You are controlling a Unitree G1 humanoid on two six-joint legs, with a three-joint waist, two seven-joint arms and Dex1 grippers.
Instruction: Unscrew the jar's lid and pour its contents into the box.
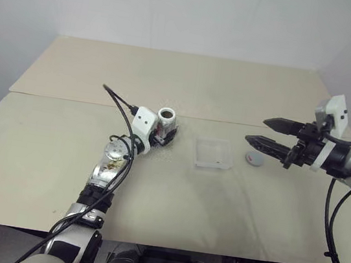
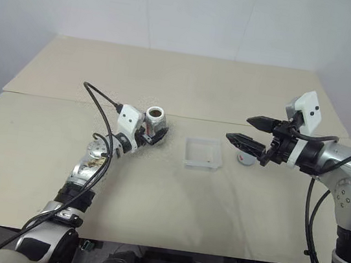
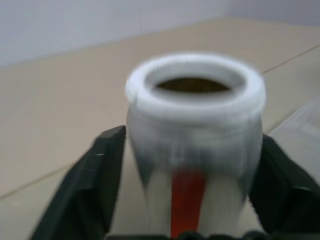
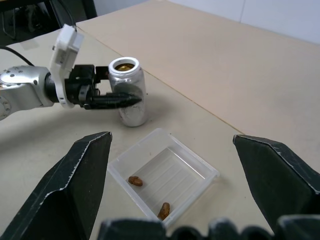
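The jar (image 1: 166,122) stands upright on the beige desk (image 1: 189,81), without its lid, and its mouth is open to the top. Some brownish content is seen inside it in the right wrist view. The left end effector (image 1: 164,134) is around the jar: one black finger on each side of it, at the height of its lower body. In the left wrist view the fingers (image 3: 92,180) stand just beside the jar's wall, and I cannot tell for sure if they press it or are a little loose. The red stripe on the jar faces this end effector.

The box (image 1: 213,153) lies flat on the desk at 3 o'clock from the jar, near but apart from it. In the right wrist view two small brown pieces (image 4: 134,180) lie on its clear bottom.

The lid (image 1: 255,158) lies on the desk at 3 o'clock from the box, just beside it, partly under the right end effector.

The right end effector (image 1: 259,131) hangs above the desk, at 3 o'clock from the box. Its two black fingers are wide apart and nothing is between them. It points toward 9 o'clock, toward the box and the jar.
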